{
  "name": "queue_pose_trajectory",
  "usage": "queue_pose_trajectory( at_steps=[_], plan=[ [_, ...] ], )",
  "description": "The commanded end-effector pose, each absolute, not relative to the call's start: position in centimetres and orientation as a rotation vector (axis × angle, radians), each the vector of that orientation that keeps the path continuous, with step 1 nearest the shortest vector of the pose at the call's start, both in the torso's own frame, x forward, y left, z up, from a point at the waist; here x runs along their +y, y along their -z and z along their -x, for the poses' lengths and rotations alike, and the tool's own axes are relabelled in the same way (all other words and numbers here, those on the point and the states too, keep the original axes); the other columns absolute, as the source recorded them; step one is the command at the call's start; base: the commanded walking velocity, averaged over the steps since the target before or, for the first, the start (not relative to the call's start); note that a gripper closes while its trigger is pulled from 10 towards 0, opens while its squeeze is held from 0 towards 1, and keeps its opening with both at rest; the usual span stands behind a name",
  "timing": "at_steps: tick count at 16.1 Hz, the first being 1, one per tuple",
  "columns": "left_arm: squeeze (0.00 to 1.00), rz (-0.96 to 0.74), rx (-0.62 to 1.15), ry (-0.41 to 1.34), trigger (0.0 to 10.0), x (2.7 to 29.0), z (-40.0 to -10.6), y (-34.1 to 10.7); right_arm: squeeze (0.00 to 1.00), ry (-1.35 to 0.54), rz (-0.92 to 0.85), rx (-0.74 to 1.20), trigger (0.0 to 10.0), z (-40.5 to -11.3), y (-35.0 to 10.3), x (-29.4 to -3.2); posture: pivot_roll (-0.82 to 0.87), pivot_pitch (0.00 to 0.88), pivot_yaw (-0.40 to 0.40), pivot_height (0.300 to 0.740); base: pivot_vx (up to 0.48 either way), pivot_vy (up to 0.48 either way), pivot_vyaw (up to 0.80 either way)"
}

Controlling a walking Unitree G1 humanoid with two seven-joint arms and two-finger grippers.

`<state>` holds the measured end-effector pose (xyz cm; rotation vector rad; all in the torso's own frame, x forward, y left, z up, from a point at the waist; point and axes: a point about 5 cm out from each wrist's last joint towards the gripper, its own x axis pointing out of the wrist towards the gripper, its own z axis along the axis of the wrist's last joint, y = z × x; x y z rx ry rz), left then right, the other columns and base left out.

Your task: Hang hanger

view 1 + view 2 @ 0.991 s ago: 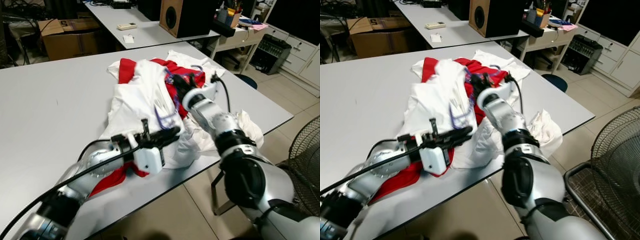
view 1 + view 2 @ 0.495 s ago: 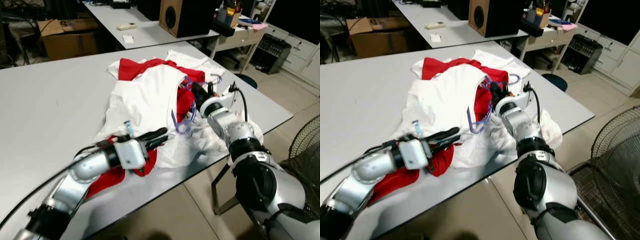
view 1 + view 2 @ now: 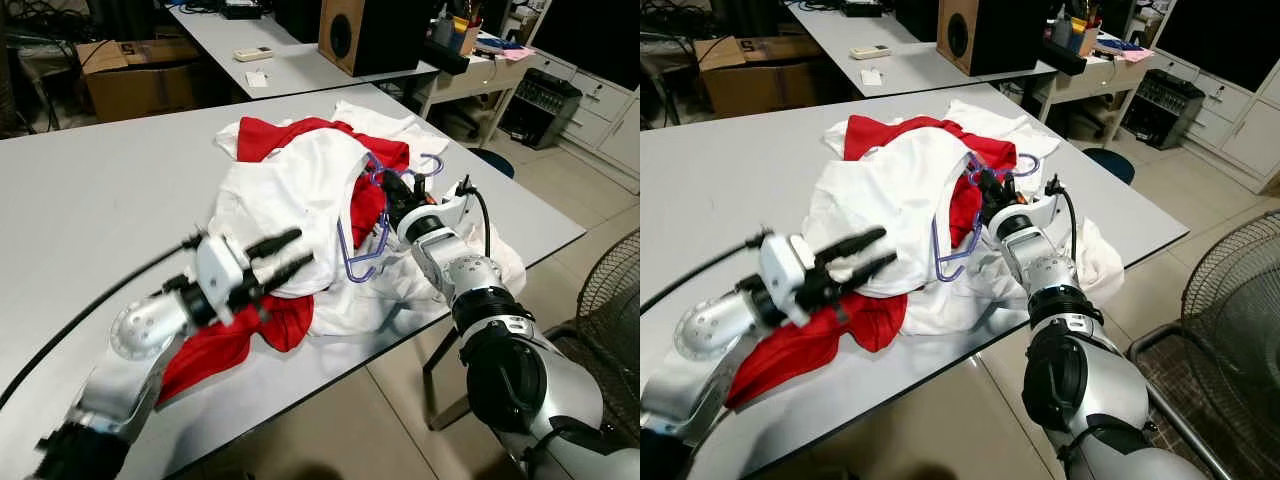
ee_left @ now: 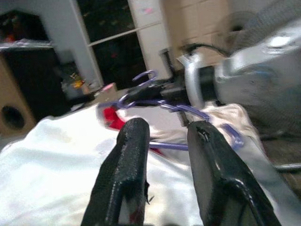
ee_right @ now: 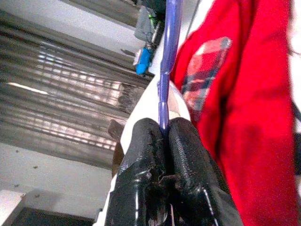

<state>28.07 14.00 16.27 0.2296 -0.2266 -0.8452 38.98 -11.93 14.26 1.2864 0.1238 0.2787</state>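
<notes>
Hanger [image 3: 366, 232], purple, pinched in the right gripper [image 3: 392, 192] over the clothes [image 3: 300, 190] near the table's [image 3: 90, 200] right edge; left gripper [image 3: 285, 257] gapes empty.

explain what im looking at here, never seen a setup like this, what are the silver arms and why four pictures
The silver arms belong to a humanoid robot. Two pictures come from cameras in its head, looking down at a grey table. The other two come from cameras on its wrists, looking along each tool's black fingers.

On the table lies a heap of clothes: a white shirt over a red garment. The right tool is shut on a purple wire hanger, pinching its thin bar, as the right wrist view shows close up. The left tool hovers open beside the white shirt, holding nothing.

Behind are a second table, a cardboard box and a speaker.
</notes>
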Motion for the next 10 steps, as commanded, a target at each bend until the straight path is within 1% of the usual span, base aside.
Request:
queue_pose_trajectory(
  at_steps=[1,2,3,4,5,8,9,10],
  plan=[
    [0.31,-0.153,-0.173,0.800,10.0,13.1,-29.2,-16.7,0.00,-0.335,-1.238,0.045,10.0,-39.0,-15.1,-12.0,0.10,0.000,-0.075,0.740,0.000,0.000,0.00],
    [0.00,-0.075,-0.181,0.751,10.0,12.6,-29.7,-16.9,0.00,-0.363,-1.200,0.025,10.0,-38.9,-15.1,-12.0,0.08,0.000,-0.048,0.740,0.000,0.000,0.00],
    [0.00,-0.035,-0.181,0.724,10.0,12.6,-29.9,-16.9,0.00,-0.381,-1.177,0.014,10.0,-38.8,-15.1,-11.9,0.08,0.000,-0.042,0.740,0.000,0.000,0.00],
    [0.00,0.019,-0.173,0.653,10.0,13.2,-30.3,-17.1,0.00,-0.456,-1.053,-0.012,10.0,-38.4,-15.2,-11.8,0.07,0.000,-0.019,0.740,0.000,0.000,0.00],
    [0.00,-0.003,-0.170,0.632,10.0,13.6,-30.4,-17.2,0.00,-0.484,-0.981,-0.014,10.0,-38.1,-15.0,-11.8,0.06,0.000,-0.023,0.740,0.000,0.000,0.00],
    [0.00,-0.070,-0.157,0.620,10.0,14.2,-30.0,-17.3,0.00,-0.527,-0.905,-0.021,10.0,-37.0,-13.8,-12.0,0.07,0.000,-0.038,0.740,0.000,0.000,0.00],
    [0.00,-0.065,-0.144,0.636,10.0,14.4,-29.3,-17.0,0.00,-0.548,-0.892,-0.029,10.0,-36.3,-13.3,-11.9,0.07,0.000,-0.037,0.740,0.000,0.000,0.00],
    [0.00,-0.053,-0.133,0.681,10.0,14.0,-28.8,-16.9,0.00,-0.560,-0.904,-0.054,10.0,-36.1,-13.5,-12.4,0.08,0.000,-0.035,0.740,0.000,0.000,0.00]
  ],
)
